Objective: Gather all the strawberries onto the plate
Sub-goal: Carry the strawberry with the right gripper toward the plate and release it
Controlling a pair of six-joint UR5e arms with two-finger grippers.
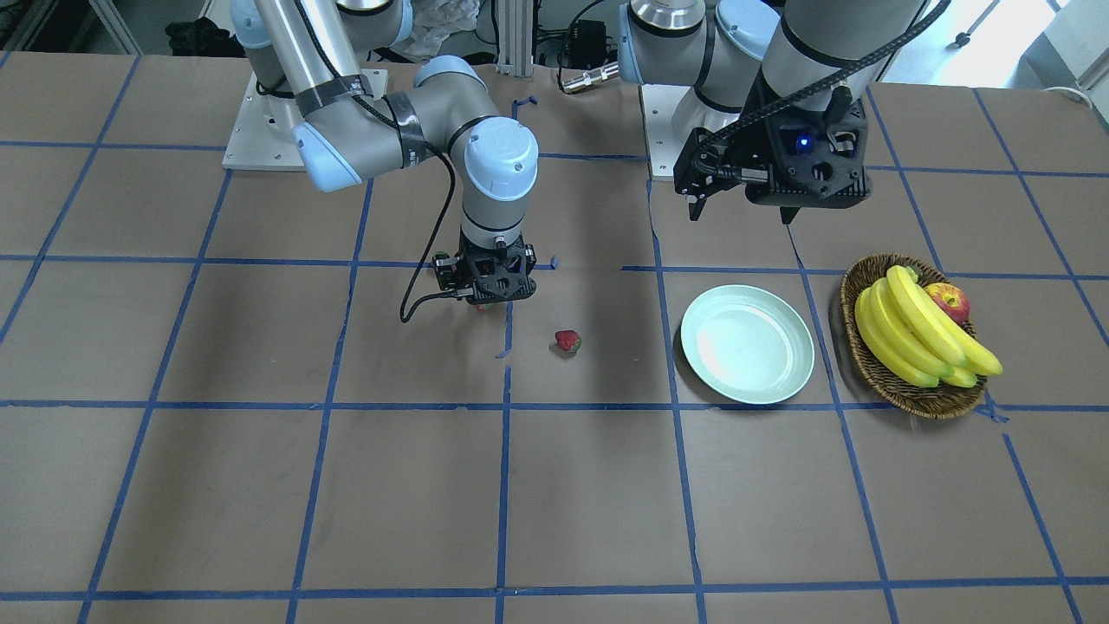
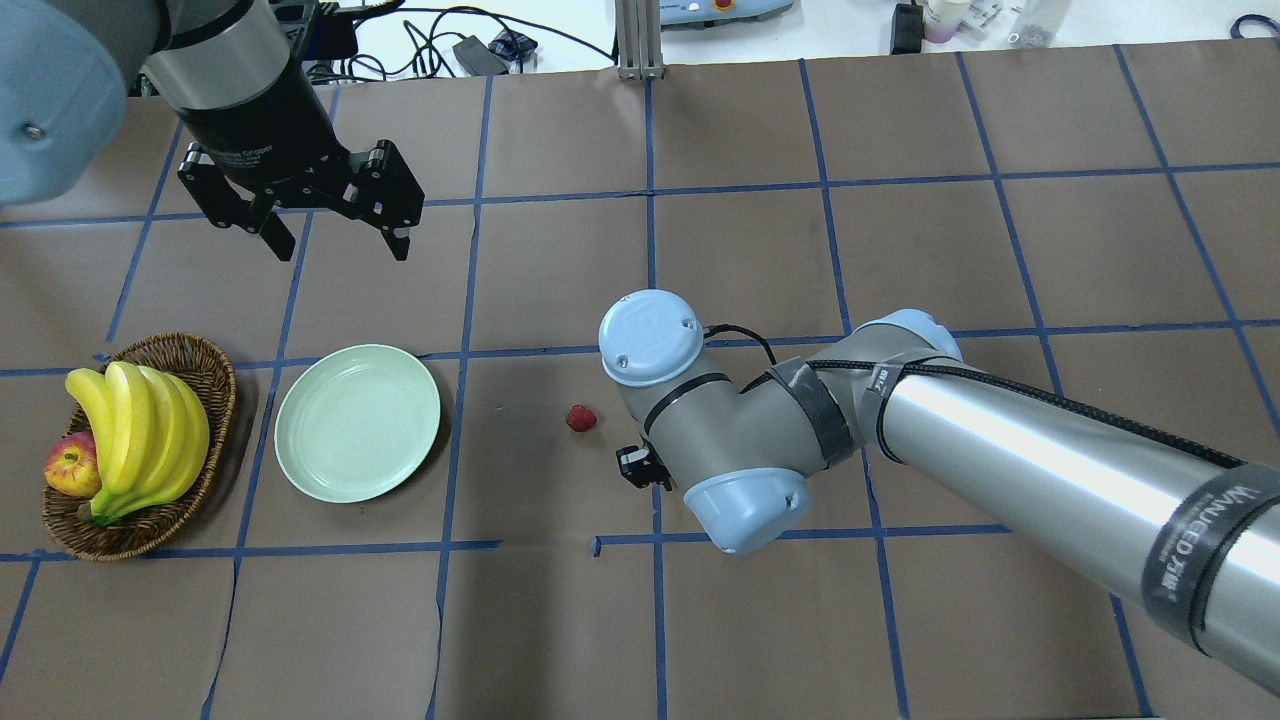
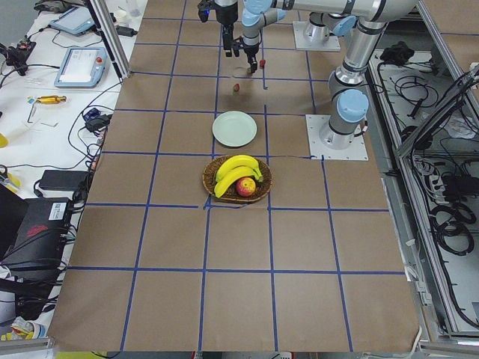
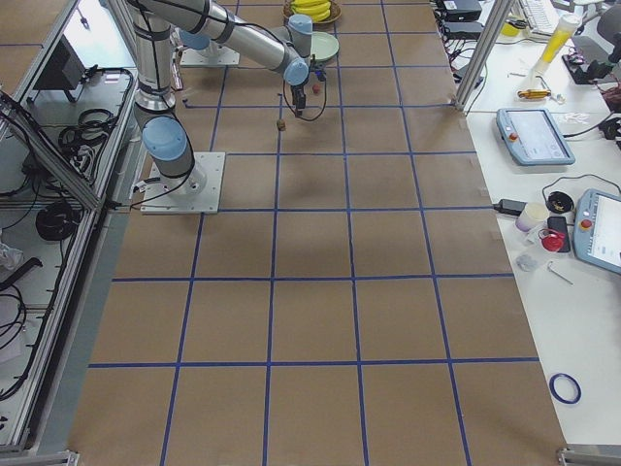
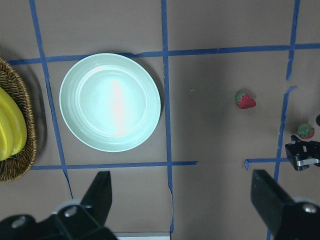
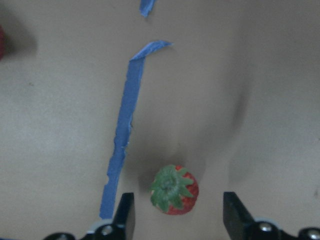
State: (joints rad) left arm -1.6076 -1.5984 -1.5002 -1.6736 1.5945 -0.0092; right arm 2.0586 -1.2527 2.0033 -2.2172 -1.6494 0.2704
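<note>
R end effector (image 6: 179, 215) | jaws spread | strawberry (image 6: 174, 190) btwn them, no contact

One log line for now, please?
right gripper: open over strawberry | left gripper: open, raised | plate: empty | second strawberry: on table

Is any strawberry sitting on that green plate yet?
No, the plate shows only its bare glossy surface, while one strawberry lies apart from it on the table.

bright even overhead light, soft shadows, glare on plate (image 5: 116, 105), r wrist cam blurry
</note>
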